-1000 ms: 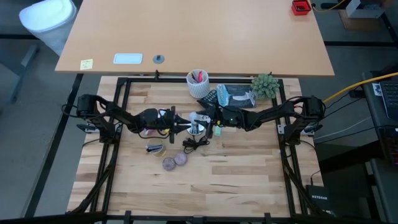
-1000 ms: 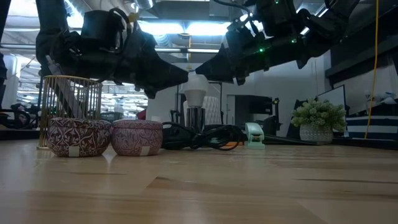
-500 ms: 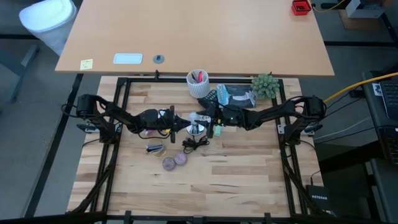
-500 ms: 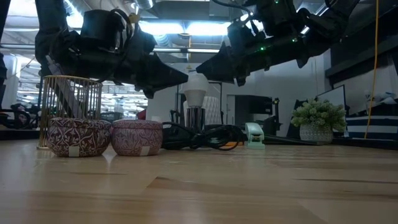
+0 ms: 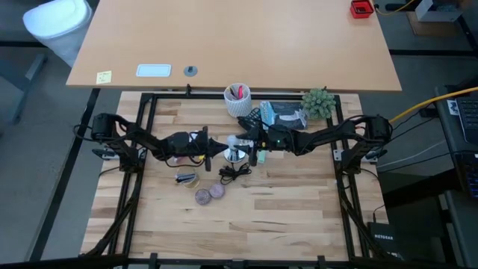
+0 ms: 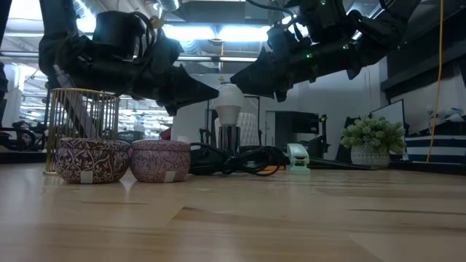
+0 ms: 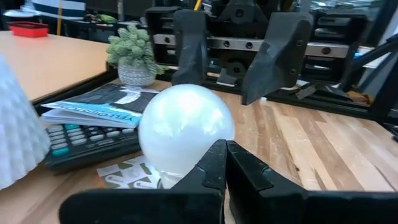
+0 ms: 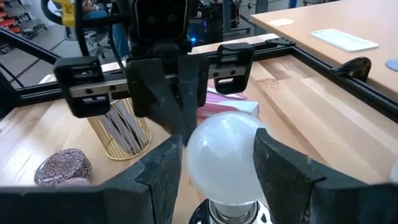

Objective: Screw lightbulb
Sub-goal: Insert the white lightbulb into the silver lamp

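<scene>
Nearest the camera in the low view, two purple tins (image 6: pixel 120 160) sit side by side on the table (image 6: pixel 291 218), with a gold wire holder (image 6: pixel 81 109) just behind the left one. Behind them, near mid-table, the bulb (image 6: pixel 230 102) stands upright in a dark socket (image 6: pixel 229 138), a black cord (image 6: pixel 244 159) coiled round its foot. Both arms meet at it from opposite sides. The left gripper (image 5: pixel 221 149) has its fingers (image 7: pixel 214 168) pressed flat together, nothing between them, their joined tips right at the bulb's left side; actual contact cannot be told. The right gripper (image 5: pixel 244 142) stands spread, its fingers (image 8: pixel 163 168) flanking the glass on either side with a sliver of gap showing, so it straddles the bulb without clearly clamping it. Farther back lie a calculator (image 7: pixel 87 146) under a booklet (image 7: pixel 102 106), a white cup of pens (image 5: pixel 237 99) and a small plant (image 5: pixel 320 103) at the far right.
</scene>
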`<control>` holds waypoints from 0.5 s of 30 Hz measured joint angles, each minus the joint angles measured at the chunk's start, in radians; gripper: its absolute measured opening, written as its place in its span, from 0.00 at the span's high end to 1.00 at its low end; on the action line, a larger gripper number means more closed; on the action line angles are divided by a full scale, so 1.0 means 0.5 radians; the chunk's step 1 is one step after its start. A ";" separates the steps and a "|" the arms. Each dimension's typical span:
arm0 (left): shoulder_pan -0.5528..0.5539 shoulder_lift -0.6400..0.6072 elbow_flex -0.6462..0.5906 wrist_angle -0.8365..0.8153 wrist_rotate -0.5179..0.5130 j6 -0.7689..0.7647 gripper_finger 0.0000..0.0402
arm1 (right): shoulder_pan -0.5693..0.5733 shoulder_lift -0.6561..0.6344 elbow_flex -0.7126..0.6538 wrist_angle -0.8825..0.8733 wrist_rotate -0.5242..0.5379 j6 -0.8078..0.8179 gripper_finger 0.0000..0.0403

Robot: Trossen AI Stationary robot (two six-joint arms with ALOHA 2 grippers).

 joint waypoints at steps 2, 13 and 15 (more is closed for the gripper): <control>0.001 -0.001 -0.019 0.019 -0.040 -0.004 1.00 | 0.000 -0.001 0.000 -0.001 -0.008 0.005 0.52; 0.017 0.005 -0.028 -0.012 -0.316 -0.007 1.00 | 0.021 0.041 -0.031 -0.211 -0.305 0.070 0.52; 0.018 0.004 -0.028 -0.012 -0.312 -0.007 0.99 | 0.011 0.006 0.000 -0.179 -0.243 0.072 0.52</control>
